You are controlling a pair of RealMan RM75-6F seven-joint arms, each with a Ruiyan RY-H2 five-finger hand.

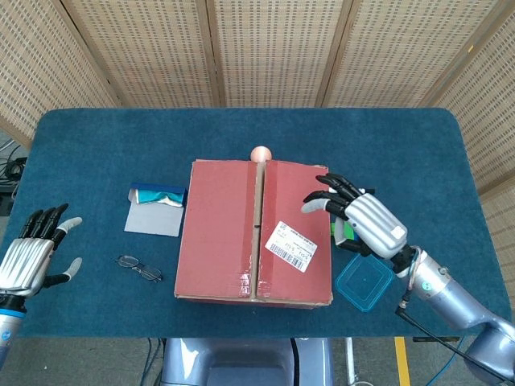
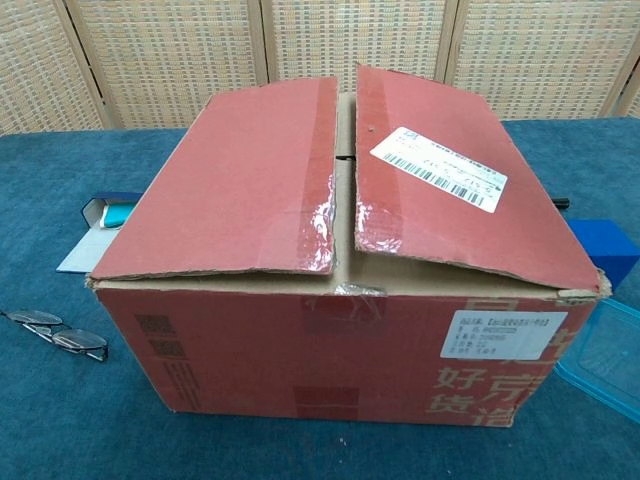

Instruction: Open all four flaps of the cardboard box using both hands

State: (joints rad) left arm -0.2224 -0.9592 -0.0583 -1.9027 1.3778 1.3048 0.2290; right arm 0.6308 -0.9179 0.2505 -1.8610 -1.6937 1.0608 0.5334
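A red cardboard box (image 1: 253, 233) (image 2: 345, 255) stands mid-table with its two top flaps lying down, a narrow gap between them. The right flap carries a white barcode label (image 1: 292, 244) (image 2: 438, 168) and sits slightly raised in the chest view. My right hand (image 1: 360, 217) hovers over the box's right edge, fingers spread and holding nothing. Far off at the table's left edge, my left hand (image 1: 34, 256) is spread and holds nothing. Neither hand shows in the chest view.
Left of the box lie a grey card with a blue pouch (image 1: 156, 206) and eyeglasses (image 1: 138, 268). On the right are a clear blue container (image 1: 364, 281), a green and blue block (image 1: 354, 233) and a marker. A peach ball (image 1: 260, 153) sits behind the box.
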